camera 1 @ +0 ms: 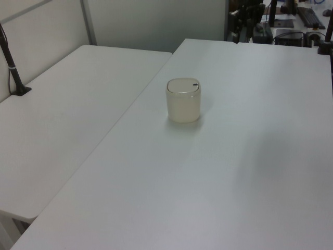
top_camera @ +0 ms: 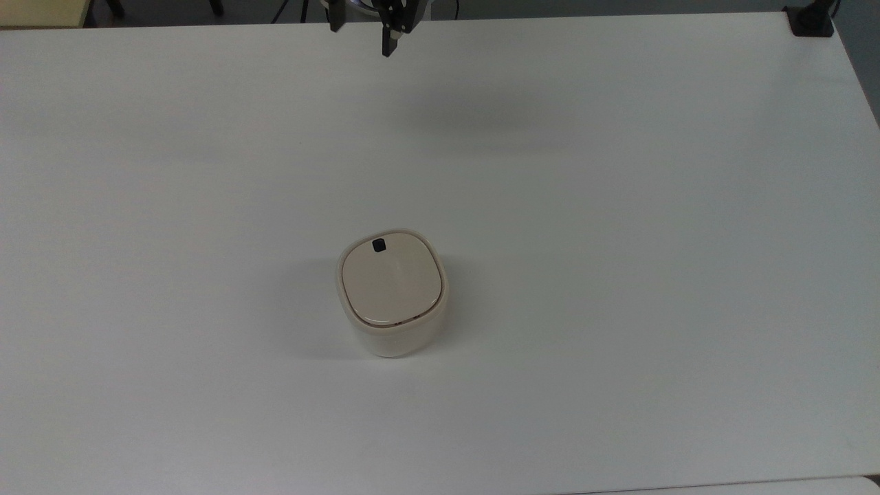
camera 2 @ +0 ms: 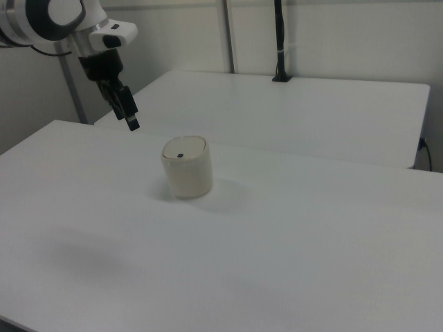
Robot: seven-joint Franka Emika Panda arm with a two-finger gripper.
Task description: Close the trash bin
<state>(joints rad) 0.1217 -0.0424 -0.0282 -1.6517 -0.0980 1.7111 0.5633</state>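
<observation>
Trash bin (top_camera: 391,294) standing upright near the middle of the white surface (top_camera: 619,275), beige lid (top_camera: 390,282) lying flat and flush inside the cream rim, small black latch (top_camera: 378,245) at the lid's 12 o'clock edge in the top view. Judged closed, so the task looks done.

Hand (top_camera: 389,41) high at the top view's 12 o'clock, well apart from the bin and holding nothing. Probably moving away because no push on the lid is left to give, and height keeps the bin clear of any knock. Fingers appear drawn together into one dark tip in the right view, but the top view shows them apart.

From the top view: lid's full outline and even seam all round, the best evidence of a proper shut. From the right view: hand (camera 2: 131,122) hanging at about 10 o'clock from the bin (camera 2: 186,167), plainly above the surface with air beneath, plus wrist and arm link. From the left view: bin's side wall (camera 1: 183,107) and a second table (camera 1: 62,114) alongside at 9 o'clock.
</observation>
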